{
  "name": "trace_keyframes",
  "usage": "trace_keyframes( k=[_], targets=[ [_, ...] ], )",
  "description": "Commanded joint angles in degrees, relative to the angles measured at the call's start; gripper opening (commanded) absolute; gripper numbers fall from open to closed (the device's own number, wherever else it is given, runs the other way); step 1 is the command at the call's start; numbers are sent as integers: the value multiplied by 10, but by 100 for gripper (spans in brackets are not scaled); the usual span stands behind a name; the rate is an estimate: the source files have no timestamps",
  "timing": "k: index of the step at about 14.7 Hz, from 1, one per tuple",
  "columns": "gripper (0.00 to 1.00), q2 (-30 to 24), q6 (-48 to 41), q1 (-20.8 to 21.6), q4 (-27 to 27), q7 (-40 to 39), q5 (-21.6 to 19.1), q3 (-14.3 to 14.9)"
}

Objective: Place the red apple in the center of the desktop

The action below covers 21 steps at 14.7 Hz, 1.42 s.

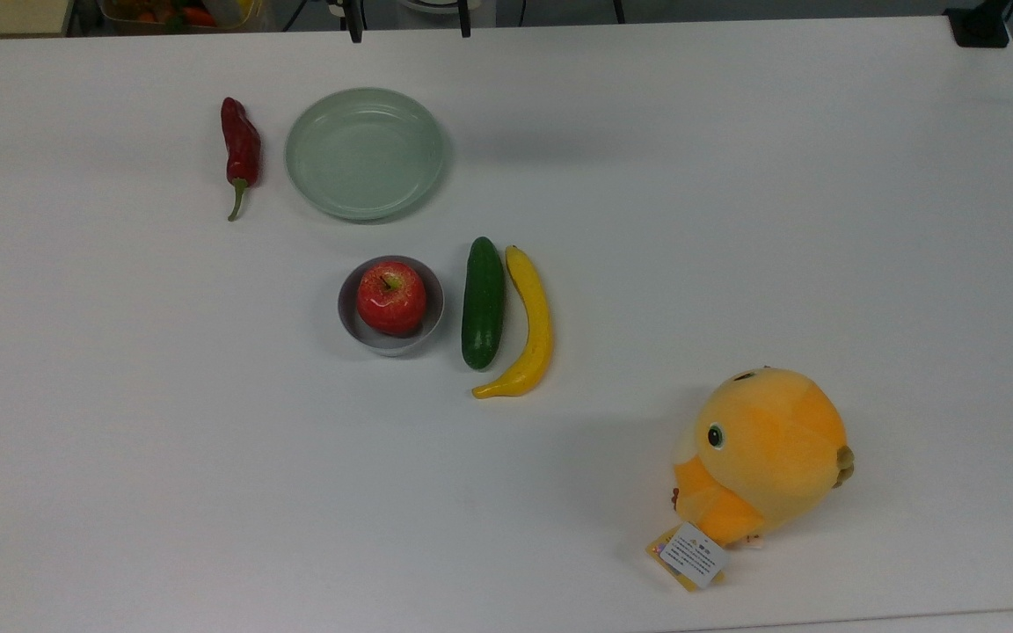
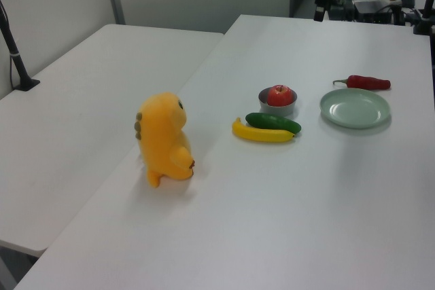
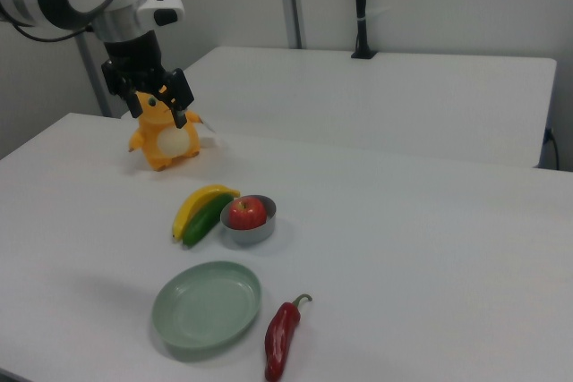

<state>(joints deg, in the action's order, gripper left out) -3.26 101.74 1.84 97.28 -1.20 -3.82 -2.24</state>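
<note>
The red apple [image 1: 392, 297] [image 2: 279, 94] [image 3: 246, 212] sits stem-up inside a small grey bowl [image 1: 346, 309] [image 3: 253, 234] near the middle of the white desktop [image 1: 163, 440] [image 2: 306, 202] [image 3: 403, 248]. In the right view, my gripper [image 3: 161, 112] hangs high at the upper left, in line with an orange plush toy [image 3: 164, 142] and well away from the apple. Its black fingers [image 3: 183, 106] are open with nothing held between them.
A pale green plate [image 1: 366, 154] and a dark-red chili pepper [image 1: 241, 149] lie beyond the bowl. A cucumber [image 1: 483, 301] and a banana [image 1: 535, 330] lie side by side to the top view's right of it. The plush toy [image 1: 761, 457] stands near the front right edge. A second white table [image 2: 81, 100] adjoins.
</note>
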Motion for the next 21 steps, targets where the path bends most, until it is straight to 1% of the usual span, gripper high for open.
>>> trace_keyframes(
  k=[1, 11, 17, 19, 20, 21],
  targets=[
    [100, -4, 6, -5, 5, -9, -4, -6],
    [100, -2, 3, -4, 7, -13, -5, -2],
    [100, 16, 4, -2, 7, -34, -5, -7],
    [100, 32, 9, -3, 3, -49, -8, -1],
    [100, 38, 10, -3, -7, -57, -12, 1],
    [100, 51, 8, -3, -28, -64, -17, 5]
  ],
)
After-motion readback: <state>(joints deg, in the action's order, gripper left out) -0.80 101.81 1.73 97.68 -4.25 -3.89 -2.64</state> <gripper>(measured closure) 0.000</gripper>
